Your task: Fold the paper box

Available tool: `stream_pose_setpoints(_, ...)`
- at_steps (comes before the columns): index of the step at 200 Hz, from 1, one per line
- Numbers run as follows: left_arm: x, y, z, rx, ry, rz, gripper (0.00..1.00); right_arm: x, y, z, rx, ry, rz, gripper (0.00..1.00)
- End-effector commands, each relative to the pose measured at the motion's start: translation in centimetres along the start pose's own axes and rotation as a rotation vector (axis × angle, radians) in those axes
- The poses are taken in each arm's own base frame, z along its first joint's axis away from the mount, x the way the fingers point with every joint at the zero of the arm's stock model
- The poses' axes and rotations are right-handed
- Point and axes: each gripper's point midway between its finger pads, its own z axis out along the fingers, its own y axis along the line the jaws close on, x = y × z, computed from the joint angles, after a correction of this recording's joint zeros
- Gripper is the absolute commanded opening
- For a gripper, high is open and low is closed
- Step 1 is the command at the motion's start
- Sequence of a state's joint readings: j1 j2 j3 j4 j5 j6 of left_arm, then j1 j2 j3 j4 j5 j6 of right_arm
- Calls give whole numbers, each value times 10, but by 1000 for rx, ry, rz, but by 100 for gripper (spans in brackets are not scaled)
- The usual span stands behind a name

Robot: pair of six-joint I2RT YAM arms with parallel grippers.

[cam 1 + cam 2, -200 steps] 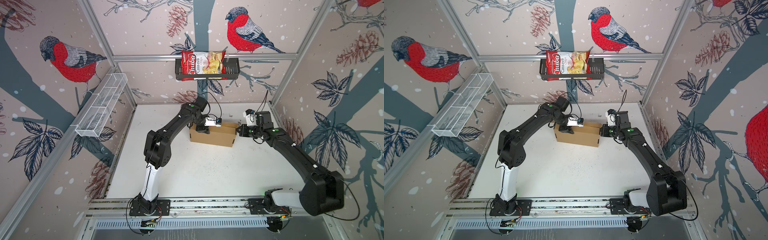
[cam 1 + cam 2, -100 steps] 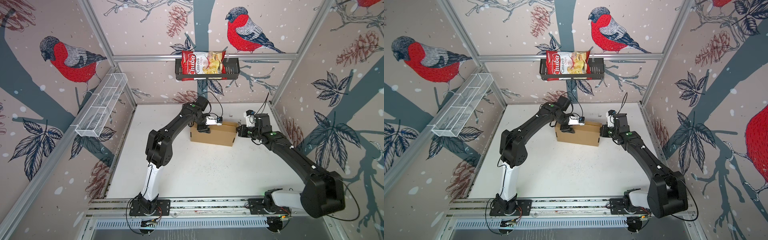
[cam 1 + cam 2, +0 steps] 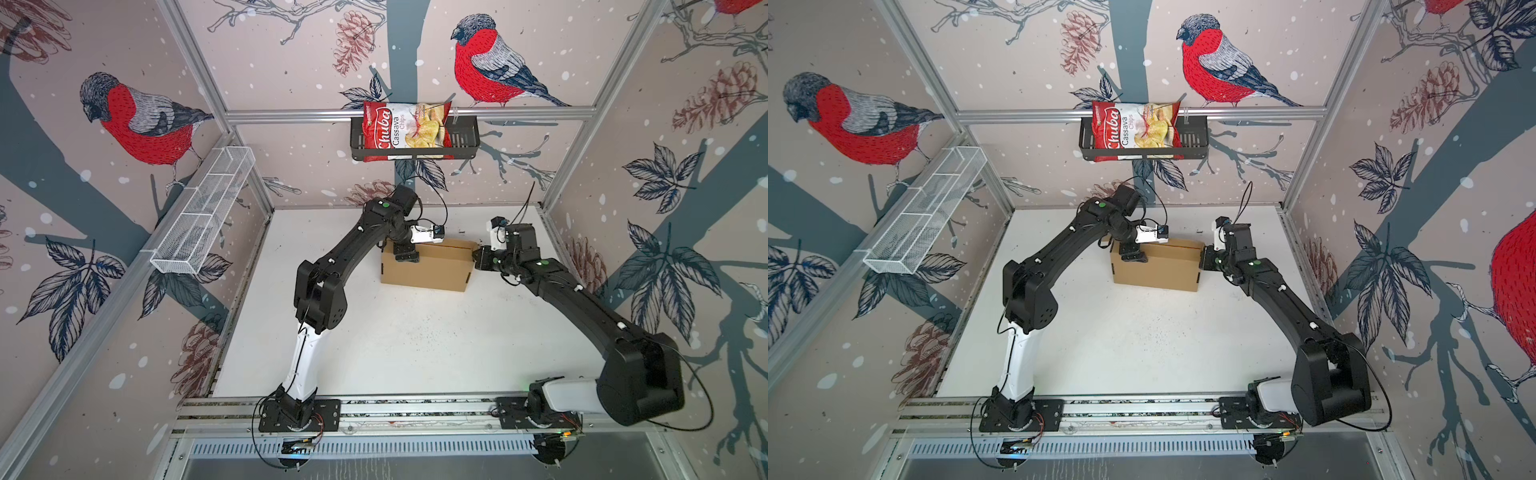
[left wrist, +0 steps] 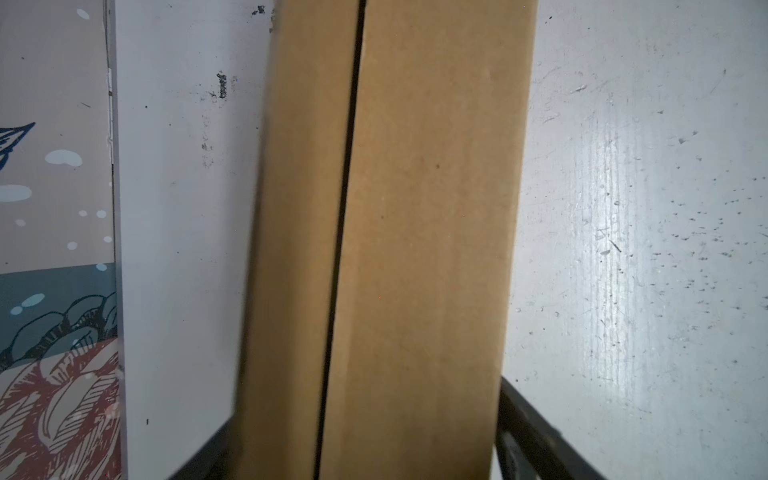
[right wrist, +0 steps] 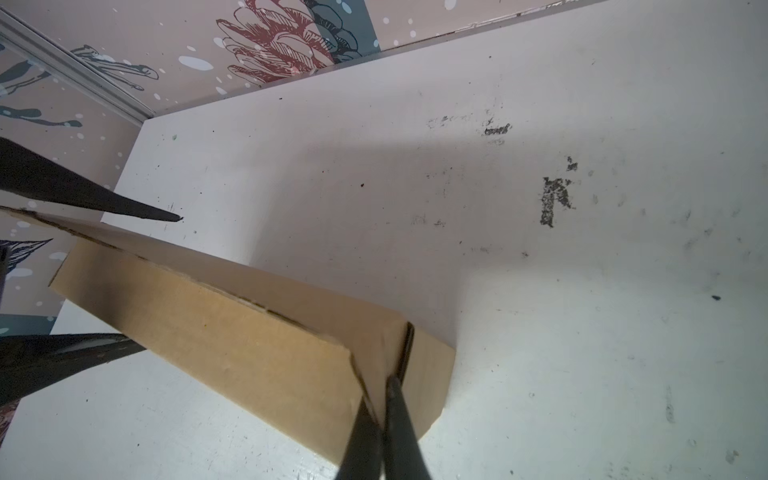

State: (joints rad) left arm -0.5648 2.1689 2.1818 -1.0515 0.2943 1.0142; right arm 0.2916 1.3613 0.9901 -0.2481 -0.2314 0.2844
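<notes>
The paper box (image 3: 428, 268) (image 3: 1156, 270) is a closed brown cardboard box standing on the white table (image 3: 415, 340) near the back wall. My left gripper (image 3: 405, 254) (image 3: 1133, 254) hangs over its left end, open. In the left wrist view its fingers (image 4: 528, 428) stand on either side of the paper box (image 4: 415, 249), and a dark seam runs along the top. My right gripper (image 3: 478, 258) (image 3: 1204, 258) is shut. In the right wrist view its fingertips (image 5: 392, 380) rest against a slot in the end face of the box (image 5: 232, 332).
A red chips bag (image 3: 405, 131) sits in a black basket (image 3: 463, 137) on the back wall. A white wire basket (image 3: 203, 216) hangs on the left wall. The back wall lies close behind the box.
My left gripper's jaws have spread wider around the box's left end. The right gripper stays shut at the right end. The box has hardly moved.
</notes>
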Motion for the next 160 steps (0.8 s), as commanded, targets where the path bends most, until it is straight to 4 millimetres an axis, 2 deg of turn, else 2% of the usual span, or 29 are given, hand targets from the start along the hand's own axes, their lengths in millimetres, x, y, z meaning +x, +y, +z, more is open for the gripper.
stream_pose_setpoints(1, -8, -1, -20, -10, -33, -19, 82, 14, -8, 1, 41, 54, 0, 0)
stream_pose_setpoints(24, -14, -4, -34, -18, -66, -15, 88, 15, -7, 3, 51, 59, -7, 0)
stream_pose_setpoints(56, -26, 1, -64, -80, -143, -19, 96, 15, -7, 5, 55, 61, -10, 0)
stream_pose_setpoints(74, -31, 19, -90, -209, -190, -63, 97, 15, -7, 5, 65, 62, -16, 0)
stream_pose_setpoints(96, -24, 57, -141, -513, -249, -223, 97, 15, -8, 5, 72, 62, -19, 0)
stream_pose_setpoints(104, -21, 71, -167, -666, -298, -312, 97, 16, -7, 4, 71, 62, -21, 0)
stream_pose_setpoints(108, -14, 74, -172, -725, -309, -368, 97, 16, -7, 5, 71, 62, -21, 0)
stream_pose_setpoints(117, 0, 81, -198, -868, -352, -494, 97, 15, -6, 4, 71, 60, -23, 0)
stream_pose_setpoints(124, 9, 78, -210, -881, -391, -575, 96, 16, -6, 4, 70, 62, -25, 0)
stream_pose_setpoints(131, 18, 75, -217, -832, -442, -660, 90, 16, -5, 4, 70, 62, -27, 0)
stream_pose_setpoints(136, 25, 73, -220, -794, -475, -721, 81, 17, -5, 5, 71, 63, -29, 0)
stream_pose_setpoints(142, 35, 70, -222, -750, -508, -803, 66, 17, -5, 5, 71, 65, -29, 0)
stream_pose_setpoints(152, 47, 61, -216, -655, -534, -889, 46, 17, -6, 5, 70, 65, -31, 0)
stream_pose_setpoints(160, 55, 53, -206, -591, -522, -933, 39, 18, -4, 6, 66, 68, -32, 0)
